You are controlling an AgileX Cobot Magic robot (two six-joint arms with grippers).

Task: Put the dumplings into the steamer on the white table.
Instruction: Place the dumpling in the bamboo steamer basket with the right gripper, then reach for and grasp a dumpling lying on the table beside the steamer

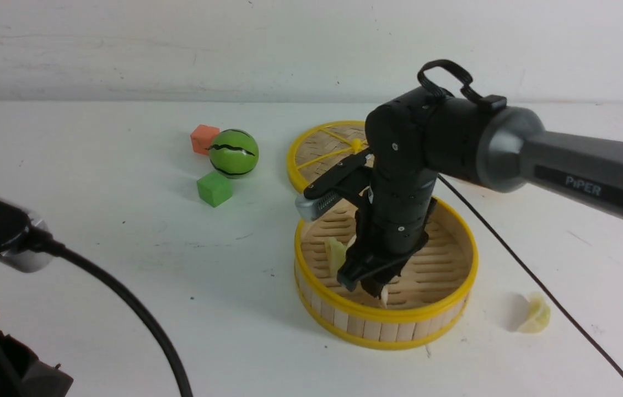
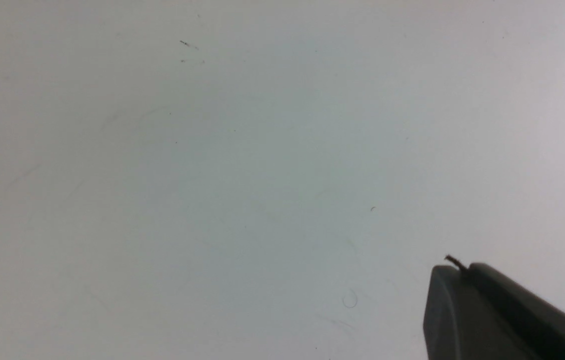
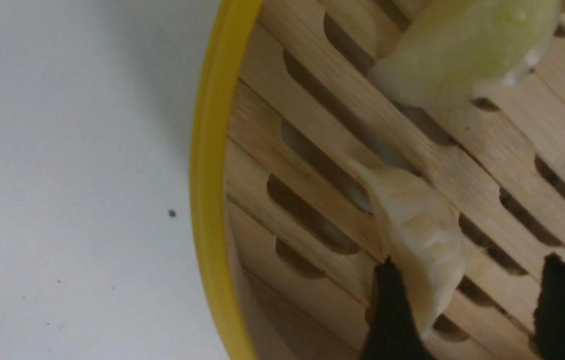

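Worktop (image 1: 124, 309), white, matte, lightly scuffed and specked, spread before you. Writing, one item: "PiPER", pale letters on a dark panel of your right arm (image 1: 581, 160), which reaches in from the right.

Steamer (image 1: 388, 317), round, slatted floor, yellow rims: on the worktop, right of its middle, uncovered. Within it you have a pale-green dumpling (image 1: 336, 255) towards the left and a cream dumpling (image 3: 422, 235) on the near part of the floor. Two further pale pieces show partly at the edge of your right wrist view; you cannot make out their full shapes.

Right end effector (image 3: 467, 280), one: lowered into the steamer, fingers spread, the cream dumpling lying between them, nearer one finger. You cannot tell whether that finger touches it.

Left end effector (image 2: 462, 270), one: fingertips pressed together, above bare worktop.

Loose dumpling (image 1: 535, 313), one, pale yellow-green: on the worktop, right of the steamer, apart from it.

Woven lid (image 1: 325, 146), yellow rim and spokes: at the steamer's far side, partly hidden from you by the arm.

Far left of the steamer: orange block (image 1: 204, 139), green striped ball (image 1: 234, 153), green cube (image 1: 214, 188), grouped closely.
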